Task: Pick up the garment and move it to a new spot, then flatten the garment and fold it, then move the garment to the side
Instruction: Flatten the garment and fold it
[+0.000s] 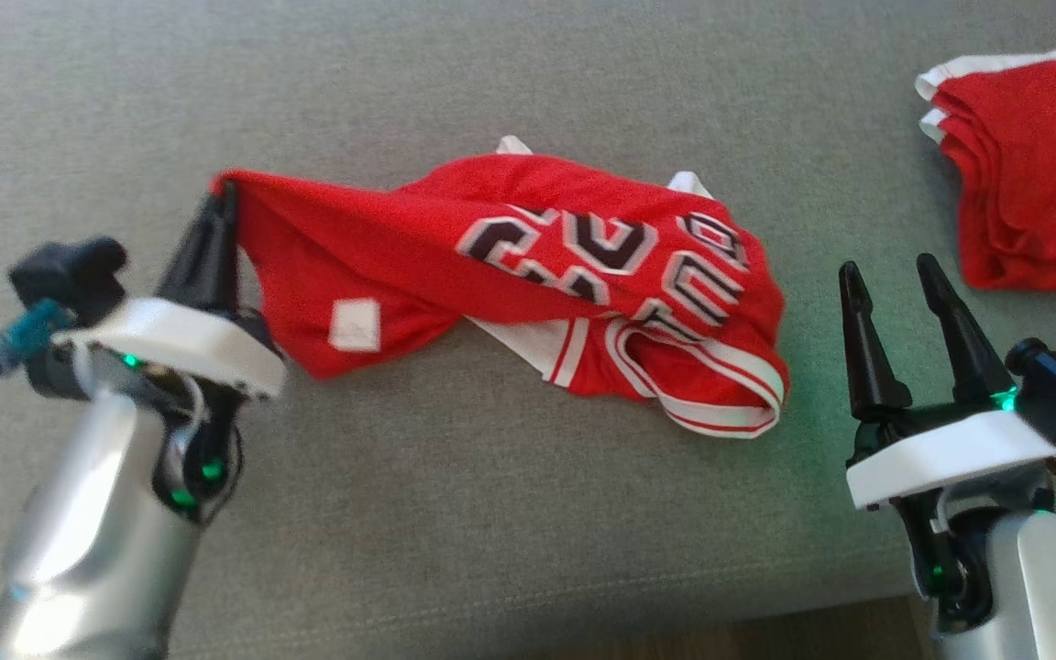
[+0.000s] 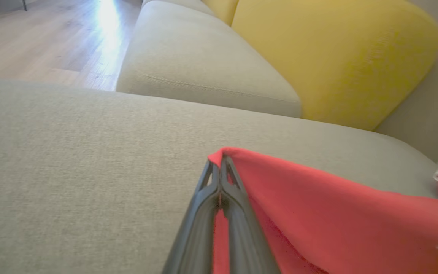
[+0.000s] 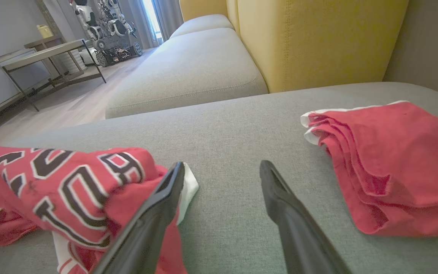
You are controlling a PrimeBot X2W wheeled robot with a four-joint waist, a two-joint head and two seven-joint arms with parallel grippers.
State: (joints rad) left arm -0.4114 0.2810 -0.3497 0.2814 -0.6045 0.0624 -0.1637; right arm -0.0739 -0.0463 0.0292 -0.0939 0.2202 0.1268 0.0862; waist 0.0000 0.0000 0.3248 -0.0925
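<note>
The garment [image 1: 510, 266] is a red jersey with white trim and black-and-white lettering, lying crumpled in the middle of the grey sofa cushion [image 1: 455, 513]. My left gripper [image 1: 225, 197] is shut on its left edge, lifting that corner into a peak. In the left wrist view the closed fingers [image 2: 221, 167] pinch red cloth [image 2: 318, 213] at their tips. My right gripper [image 1: 885, 275] stands open just right of the jersey, nothing between its fingers. In the right wrist view the jersey [image 3: 67, 186] lies beside the left fingertip of the right gripper [image 3: 222, 169].
A folded red garment [image 1: 1032, 174] lies at the far right of the cushion, also visible as a folded stack [image 3: 394, 163]. Yellow backrest cushions [image 3: 318, 38] stand behind. A table [image 3: 32, 57] and another robot [image 3: 105, 23] stand on the wooden floor beyond.
</note>
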